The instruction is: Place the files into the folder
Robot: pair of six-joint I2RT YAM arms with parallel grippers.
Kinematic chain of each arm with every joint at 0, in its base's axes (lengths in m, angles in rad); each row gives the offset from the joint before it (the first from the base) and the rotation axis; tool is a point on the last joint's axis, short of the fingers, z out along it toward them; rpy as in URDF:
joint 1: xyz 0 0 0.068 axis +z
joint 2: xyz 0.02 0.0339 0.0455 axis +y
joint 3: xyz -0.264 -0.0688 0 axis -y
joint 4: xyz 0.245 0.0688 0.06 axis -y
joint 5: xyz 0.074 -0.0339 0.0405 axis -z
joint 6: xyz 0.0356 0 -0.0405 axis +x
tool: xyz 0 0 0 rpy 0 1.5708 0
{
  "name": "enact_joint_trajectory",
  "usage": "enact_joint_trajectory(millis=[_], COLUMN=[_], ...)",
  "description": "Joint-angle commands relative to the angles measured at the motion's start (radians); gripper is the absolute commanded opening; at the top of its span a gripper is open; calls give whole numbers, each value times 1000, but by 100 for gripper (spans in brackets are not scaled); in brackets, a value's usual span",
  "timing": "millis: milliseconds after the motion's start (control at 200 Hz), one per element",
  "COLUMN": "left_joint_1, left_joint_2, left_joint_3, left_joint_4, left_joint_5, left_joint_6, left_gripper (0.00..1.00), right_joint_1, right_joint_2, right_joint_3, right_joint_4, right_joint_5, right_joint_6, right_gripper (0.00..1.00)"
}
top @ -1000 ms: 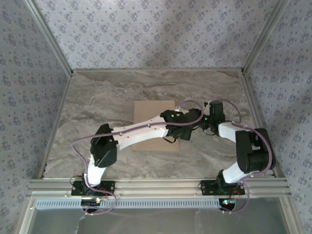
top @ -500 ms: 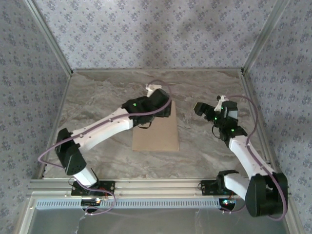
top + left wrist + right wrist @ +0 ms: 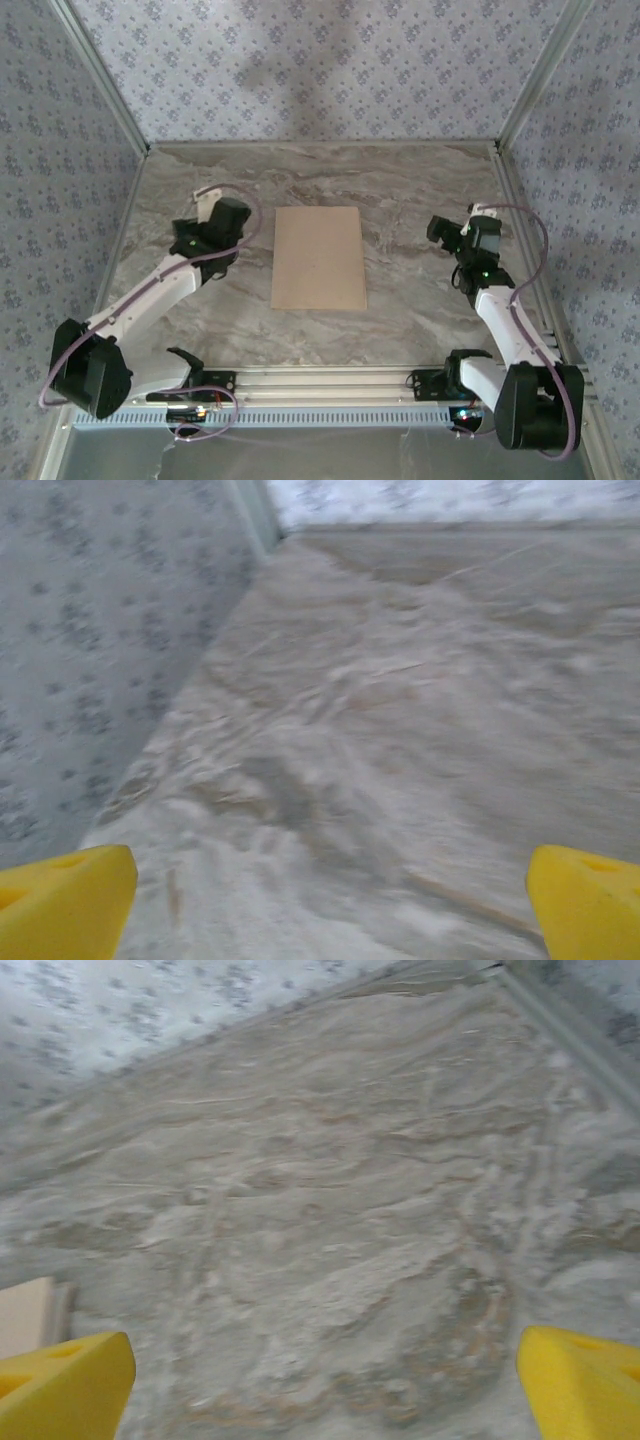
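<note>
The tan folder [image 3: 318, 258] lies shut and flat in the middle of the marble table [image 3: 420, 190]. The files are out of view. My left gripper [image 3: 222, 210] hovers to the left of the folder, apart from it, and its yellow fingertips [image 3: 65, 900] stand wide open over bare marble with nothing between them. To the right of the folder, also clear of it, my right gripper [image 3: 440, 230] is open and empty. In the right wrist view a corner of the folder [image 3: 25, 1315] shows at the left edge, beside the yellow fingertips [image 3: 580, 1380].
Patterned walls close the table in at the back and on both sides, with metal posts [image 3: 100, 70] at the back corners. An aluminium rail [image 3: 330, 380] runs along the near edge, where both arm bases are bolted.
Both arms have drawn back from over the folder, the left one to the left and the right one to the right. Both grippers have opened wider. The folder now lies uncovered.
</note>
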Motion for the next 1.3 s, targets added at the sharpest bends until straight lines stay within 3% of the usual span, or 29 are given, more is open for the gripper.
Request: enact_joint_trajectory(millis=[0,90,215,330,415,495,575,680,810,855,914,1294], left_joint_1=[84,209,278,375,390,390,389,396,457,469,481,466], left_joint_2=[-94,-164,-181,-166,-88,9,95,166,320,350,334,344], left_joint_3=[-193,-358,-474,-559,-615,-581,-555,-519,-533,-506,-446,-441], left_joint_4=[322,481,625,796,1005,1060,1133,1155,1322,1312,1164,1177], left_joint_5=[9,150,181,374,454,484,550,578,622,619,618,590], left_joint_6=[171,178,254,214,233,274,320,359,309,298,271,290], left_gripper=[100,100,100,100,100,100,100,100,100,100,100,100], right_joint_1=[-32,-58,-63,-54,-51,-50,-46,-42,-28,-13,-6,-3], right_joint_2=[69,143,256,316,400,509,483,498,501,500,502,502], right_joint_3=[-68,-117,-178,-185,-224,-232,-197,-188,-139,-138,-137,-132], right_joint_4=[177,333,557,672,812,946,833,842,753,752,752,743], right_joint_5=[89,79,51,-8,-41,-110,-110,-114,-109,-87,-76,-75], right_joint_6=[-74,-121,-157,-218,-227,-248,-263,-266,-280,-293,-298,-300], right_gripper=[100,100,100,100,100,100,100,100,100,100,100,100])
